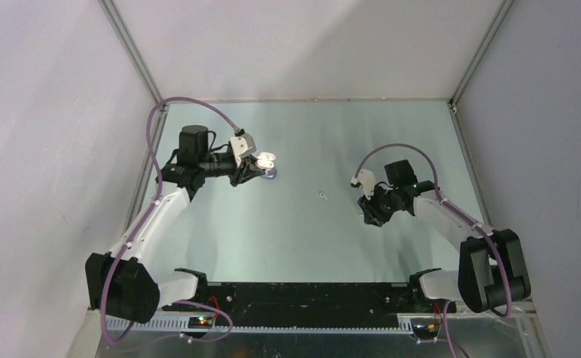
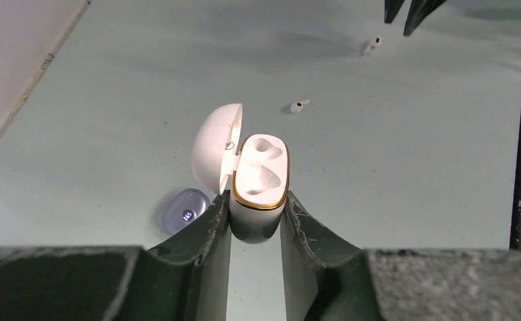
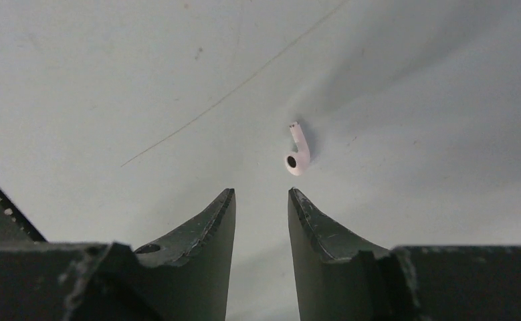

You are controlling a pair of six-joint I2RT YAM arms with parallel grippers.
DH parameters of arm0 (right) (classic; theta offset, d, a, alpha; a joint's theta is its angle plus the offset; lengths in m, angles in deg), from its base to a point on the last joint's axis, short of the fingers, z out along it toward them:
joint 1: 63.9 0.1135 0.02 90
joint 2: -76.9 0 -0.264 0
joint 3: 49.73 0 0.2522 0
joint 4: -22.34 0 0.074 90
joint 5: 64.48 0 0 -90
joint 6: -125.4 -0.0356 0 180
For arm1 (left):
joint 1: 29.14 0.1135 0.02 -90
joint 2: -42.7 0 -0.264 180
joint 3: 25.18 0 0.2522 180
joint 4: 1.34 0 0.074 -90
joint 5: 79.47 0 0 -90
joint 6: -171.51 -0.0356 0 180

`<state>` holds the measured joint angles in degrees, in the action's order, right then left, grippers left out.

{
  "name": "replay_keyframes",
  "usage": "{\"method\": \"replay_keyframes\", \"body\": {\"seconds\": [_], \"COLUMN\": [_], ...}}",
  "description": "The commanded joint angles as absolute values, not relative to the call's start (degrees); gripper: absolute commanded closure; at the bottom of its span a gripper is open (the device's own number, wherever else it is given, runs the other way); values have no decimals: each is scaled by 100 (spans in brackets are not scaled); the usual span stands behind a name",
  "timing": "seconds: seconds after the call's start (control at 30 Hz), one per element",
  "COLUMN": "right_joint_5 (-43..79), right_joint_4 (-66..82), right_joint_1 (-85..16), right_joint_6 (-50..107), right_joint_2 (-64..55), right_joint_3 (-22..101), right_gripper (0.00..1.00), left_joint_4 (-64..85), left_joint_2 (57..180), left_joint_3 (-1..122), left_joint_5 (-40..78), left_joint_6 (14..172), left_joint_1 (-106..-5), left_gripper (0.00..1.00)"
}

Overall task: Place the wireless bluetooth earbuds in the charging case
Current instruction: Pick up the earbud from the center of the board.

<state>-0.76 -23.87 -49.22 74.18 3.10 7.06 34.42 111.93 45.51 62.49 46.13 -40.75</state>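
The left wrist view alone shows the left fingers (image 2: 200, 244) pinching the open, empty white charging case (image 2: 261, 177) toward the desk's (image 2: 411, 167) left edge, two white earbuds (image 2: 299, 105) loose beyond, while the right wrist view shows the right fingers (image 3: 204, 231) spread just short of one white earbud (image 3: 297, 150).

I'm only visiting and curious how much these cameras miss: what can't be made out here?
Purple case: left wrist view; a finger of the left gripper covers its near side, and its lit digits are too small to read.
White charging case: same view; lower body hidden between the fingers.
Mid-table earbud: top view; a mere speck.
Right wrist view: only one white earbud in frame; the other is cut off.
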Motion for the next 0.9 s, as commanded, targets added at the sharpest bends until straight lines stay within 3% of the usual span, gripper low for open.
{"method": "replay_keyframes", "body": {"seconds": [0.0,0.23,0.6,0.87], "right_joint_5": [588,1078,1210,1296], "right_joint_4": [-1511,-1583,-1873,-1698], "right_joint_1": [-4781,-4660,-4715,-4651], "right_joint_6": [6398,5838,4258,4158], "right_joint_2": [156,-217,-673,-931], "right_joint_3": [584,547,1069,1132], "right_gripper": [61,59,65,69], "left_joint_4": [2921,2783,2711,2601], "left_joint_2": [10991,10972,10830,10772], "left_joint_3": [4474,4395,4276,4178], "left_joint_5": [6190,6169,6064,6047], "left_joint_6": [5049,5125,5208,5272], "left_joint_1": [-4092,-4092,-4094,-4096], "left_gripper": [100,100,100,100]}}
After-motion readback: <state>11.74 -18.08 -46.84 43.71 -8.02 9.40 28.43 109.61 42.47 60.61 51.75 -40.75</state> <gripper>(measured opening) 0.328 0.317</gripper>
